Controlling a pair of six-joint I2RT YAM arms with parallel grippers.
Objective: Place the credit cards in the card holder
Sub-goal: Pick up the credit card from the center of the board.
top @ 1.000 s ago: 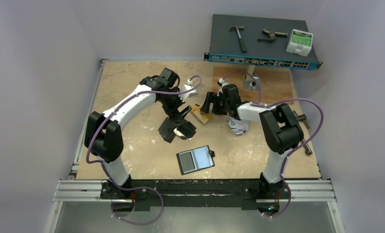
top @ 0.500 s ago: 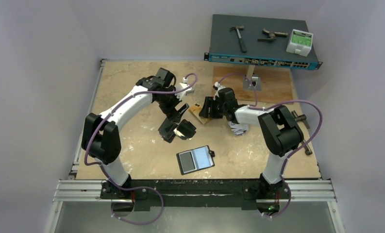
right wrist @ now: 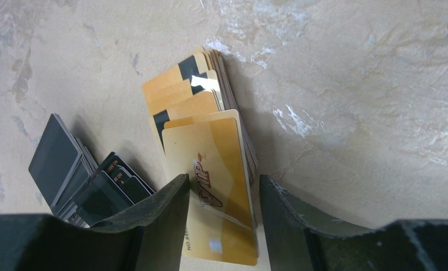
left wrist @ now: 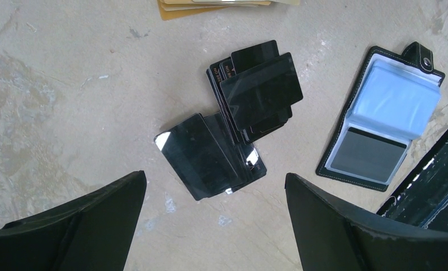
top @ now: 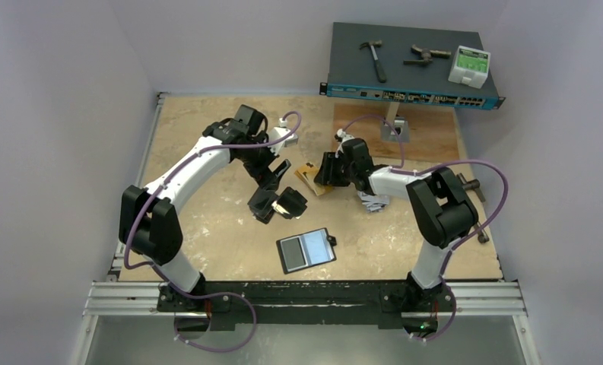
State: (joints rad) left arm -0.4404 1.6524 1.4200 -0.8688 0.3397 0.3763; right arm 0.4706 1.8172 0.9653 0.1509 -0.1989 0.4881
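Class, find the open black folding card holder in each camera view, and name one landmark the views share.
Top external: the black folding card holder lies lower centre, near the arm bases.
Left wrist: right side, open.
Right wrist: not in view.
Shared landmark: the orange-yellow plastic card stack, seen in all three.

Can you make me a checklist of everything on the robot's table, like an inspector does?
Surface: beige marbled tabletop, scuffed; wooden board at the far right.
Job's things: card holder open, lying flat; orange cards stacked; black cards in two fanned piles; silver-white cards beside the right arm.
Clutter: network switch at the far edge, carrying a hammer and a white box.
Grippers: left gripper open above the black cards; right gripper astride a gold VIP card, grip unclear.
Cables: purple cables looped along both arms.
Surroundings: plain grey walls.
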